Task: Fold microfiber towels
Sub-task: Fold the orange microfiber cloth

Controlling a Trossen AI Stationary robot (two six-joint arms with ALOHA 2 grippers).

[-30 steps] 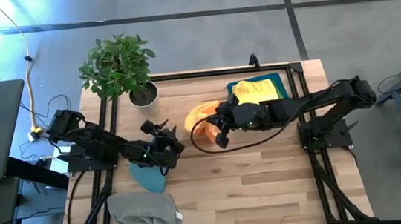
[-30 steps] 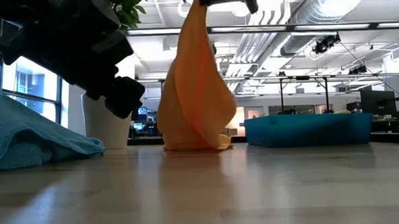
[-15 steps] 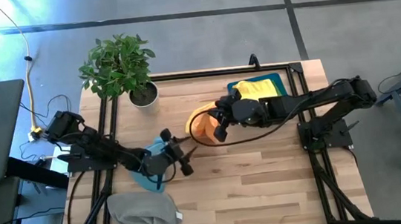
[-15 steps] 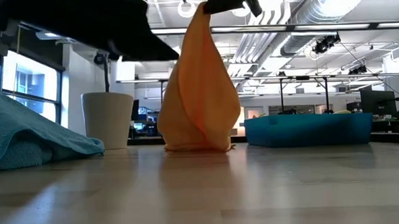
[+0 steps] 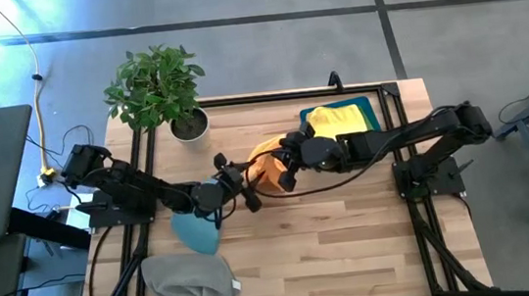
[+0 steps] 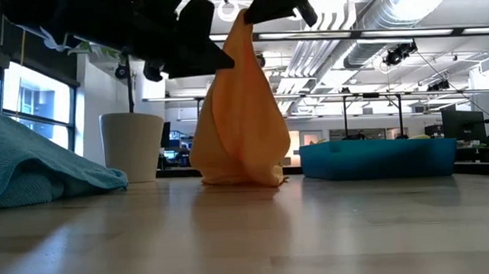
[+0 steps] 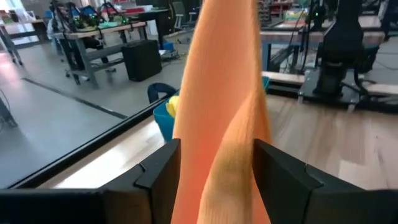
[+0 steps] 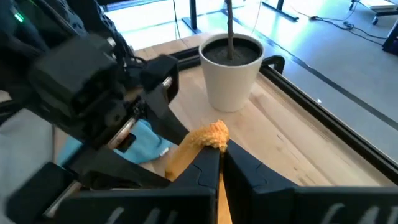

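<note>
Lying crumpled at the desk's [image 5: 355,257] left front corner is a grey microfiber towel [image 5: 190,282], with a light blue microfiber towel [image 5: 197,232] heaped just behind it. Next comes the left gripper [image 5: 247,197], jaws wide apart either side of the hanging orange microfiber towel [image 6: 239,112], not yet closed on it. Rightward, the right gripper [image 5: 283,169] has its jaws shut on that towel's top corner, holding it up so its lower edge rests on the desk. A yellow microfiber towel [image 5: 335,119] sits in the blue plastic bin [image 5: 367,108]. Judging by this, the step is spreading the orange towel; next the left jaws should pinch a second corner.
</note>
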